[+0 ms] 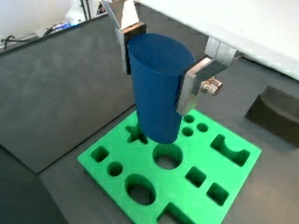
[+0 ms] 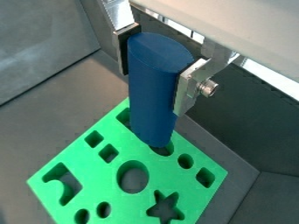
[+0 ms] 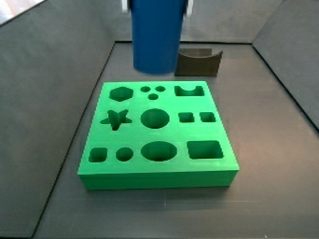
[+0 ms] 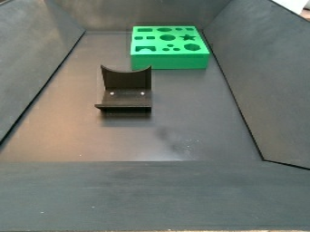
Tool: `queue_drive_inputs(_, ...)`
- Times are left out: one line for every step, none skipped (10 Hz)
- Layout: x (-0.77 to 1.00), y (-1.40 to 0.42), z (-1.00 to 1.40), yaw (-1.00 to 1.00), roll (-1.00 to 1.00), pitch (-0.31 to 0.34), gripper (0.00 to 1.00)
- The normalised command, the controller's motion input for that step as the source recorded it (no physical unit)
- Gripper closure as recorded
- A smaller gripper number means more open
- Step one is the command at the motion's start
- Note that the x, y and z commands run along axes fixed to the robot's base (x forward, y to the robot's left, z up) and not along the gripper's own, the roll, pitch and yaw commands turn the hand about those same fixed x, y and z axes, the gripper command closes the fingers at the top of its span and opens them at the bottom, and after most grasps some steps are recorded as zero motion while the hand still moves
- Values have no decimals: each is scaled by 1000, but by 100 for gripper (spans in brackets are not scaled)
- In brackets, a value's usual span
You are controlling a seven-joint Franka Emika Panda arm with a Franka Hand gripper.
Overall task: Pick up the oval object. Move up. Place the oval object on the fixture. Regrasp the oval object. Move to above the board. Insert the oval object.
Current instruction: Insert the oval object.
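Note:
My gripper [image 1: 162, 66] is shut on the blue oval object [image 1: 158, 101], a tall peg held upright between the silver fingers [image 1: 193, 87]. Both wrist views show it hanging over the green board [image 1: 176, 175], with its lower end above the board's holes and not touching them. The gripper [image 2: 156, 68], peg [image 2: 152, 96] and board [image 2: 93, 179] appear the same way. In a side view the peg [image 3: 159, 33] hangs above the far edge of the board [image 3: 156, 179], and the gripper is out of frame. The dark fixture [image 3: 200, 63] stands empty behind the board.
Dark sloping walls enclose the grey floor. In a side view the fixture [image 4: 123, 91] stands mid-floor, apart from the board [image 4: 169, 59] at the far end. The fixture [image 1: 278, 109] also shows beside the board in a wrist view.

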Motion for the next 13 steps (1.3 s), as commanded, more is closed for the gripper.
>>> queue_drive_inputs(0,-237,-391,66,36,-30,100)
queue_drive_inputs(0,-226,-380,60,34,-24,100)
queue_drive_inputs(29,-203,-383,57,29,-9,100)
queue_drive_inputs(14,-189,-400,51,36,-9,100)
queue_drive_inputs(9,-166,-403,51,43,-10,100)
queue_drive_inputs(0,-143,-417,40,31,-31,100)
queue_drive_inputs(0,-134,-400,40,30,-34,100)
queue_drive_inputs(51,-103,-411,46,20,-23,100)
queue_drive_inputs(29,-94,-411,51,20,-34,100)
queue_drive_inputs(0,-49,-363,100,0,-66,100)
queue_drive_inputs(17,-34,-311,129,0,-91,100)
queue_drive_inputs(66,-29,-314,134,0,-93,100)
queue_drive_inputs(106,-46,-331,123,0,-87,100)
